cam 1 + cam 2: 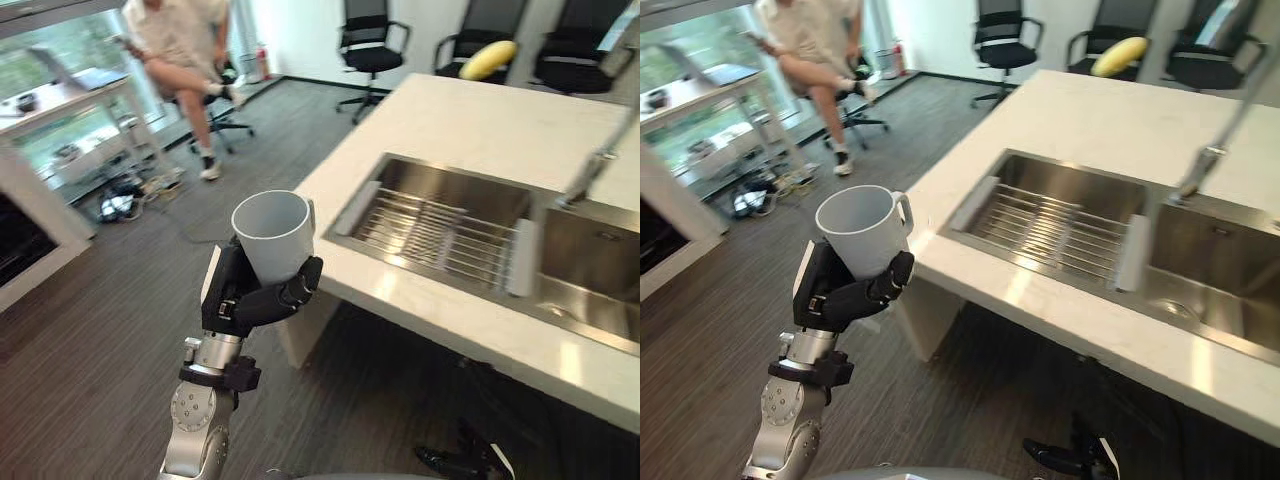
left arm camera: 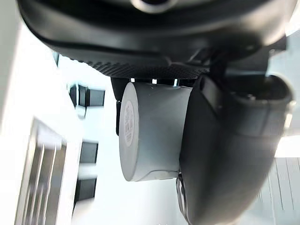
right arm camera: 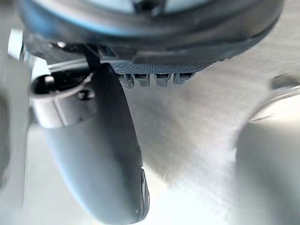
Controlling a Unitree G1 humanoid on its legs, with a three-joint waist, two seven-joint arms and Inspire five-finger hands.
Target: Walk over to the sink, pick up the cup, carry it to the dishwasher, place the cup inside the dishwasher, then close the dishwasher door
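While the left hand (image 1: 255, 300) curls tight round the white cup (image 1: 272, 235), the cup stands upright in the air over the grey floor (image 1: 100, 340), near the white worktop's (image 1: 470, 125) corner. A steel sink (image 1: 440, 215) sits in the worktop. Black office chairs (image 1: 370, 45) and a sitting person (image 1: 180, 40) are farther back. The right hand (image 3: 98, 154) is fully open.

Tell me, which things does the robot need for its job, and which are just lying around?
Job: pale grey handled cup, gripped upright in the dark left hand; steel double sink.
Lying about: yellow banana-shaped thing on a black chair behind the white counter; black office chairs; seated person.
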